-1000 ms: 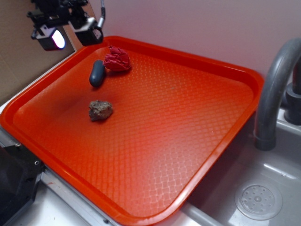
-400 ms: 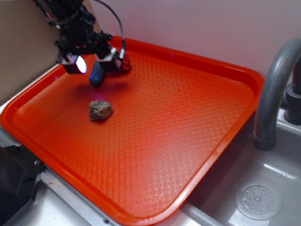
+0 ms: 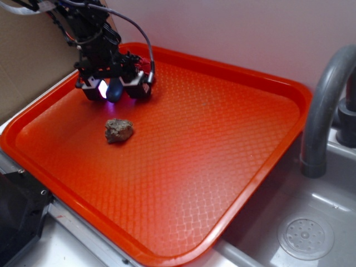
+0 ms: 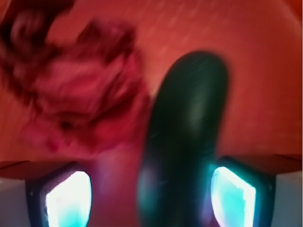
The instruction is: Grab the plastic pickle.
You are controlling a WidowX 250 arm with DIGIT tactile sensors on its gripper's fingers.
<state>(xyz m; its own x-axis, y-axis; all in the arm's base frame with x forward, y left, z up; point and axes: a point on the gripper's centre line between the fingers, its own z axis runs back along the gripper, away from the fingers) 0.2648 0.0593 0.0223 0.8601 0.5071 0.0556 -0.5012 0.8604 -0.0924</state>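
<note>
I'm seeing my gripper (image 3: 115,89) sitting low over the far-left corner of the orange tray (image 3: 233,144), fingers spread apart with the plastic pickle (image 3: 114,90) lying between them, not squeezed. In the wrist view the two lit finger pads (image 4: 68,198) are glowing cyan-white on either side of the pickle (image 4: 187,142), and a gap is showing on each side, wider on the left pad's side, so I'm reading the jaws as apart and straddling it. The pickle is lying on the tray surface, dark green, running away from the camera. The wrinkly red wad (image 4: 80,99) is lying just beside it on its left in the wrist view, blurred; from the exterior it's mostly hidden behind the gripper. The lumpy brown rock-like piece (image 3: 118,130) is sitting on the tray nearer the camera, apart from the gripper. A grey faucet (image 3: 325,105) and sink drain (image 3: 305,236) are sitting off the tray's right side.
</note>
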